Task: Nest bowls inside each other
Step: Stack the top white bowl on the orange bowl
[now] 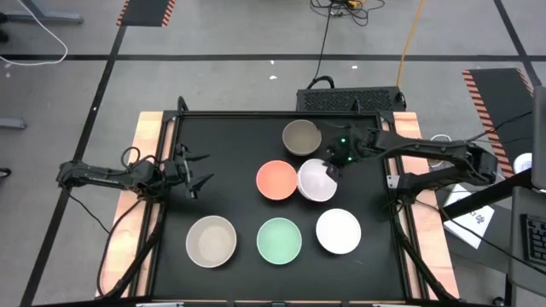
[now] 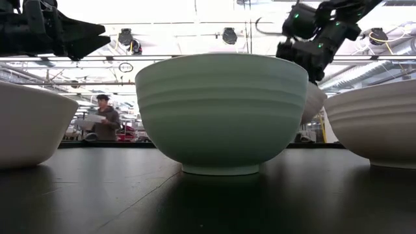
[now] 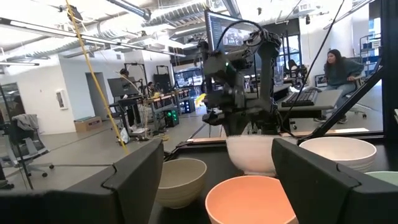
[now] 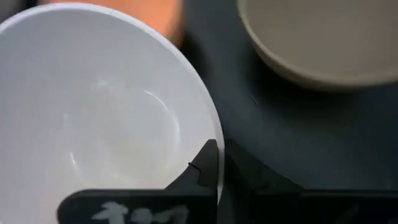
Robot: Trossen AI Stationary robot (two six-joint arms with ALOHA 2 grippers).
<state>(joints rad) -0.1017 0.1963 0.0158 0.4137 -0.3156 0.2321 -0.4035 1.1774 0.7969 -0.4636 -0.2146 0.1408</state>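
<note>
Six bowls show in the high view. My right gripper is shut on a white bowl beside the salmon-orange bowl. The dark grey-brown bowl stands farther back. Along the near side stand the beige-grey bowl, the mint green bowl and the second white bowl, each on its foot. My left gripper is open above the table's left part, apart from every bowl. My right gripper holds the white bowl by its rim, on the side toward the table's far right. One finger is inside the bowl and the other outside, coming from above and slanting down. In the low view the bowl hangs above the table top.
The salmon-orange bowl lies right next to the held bowl, and the dark grey-brown bowl is just beyond it. The black mat has free room on its left half. People are in the room behind the table.
</note>
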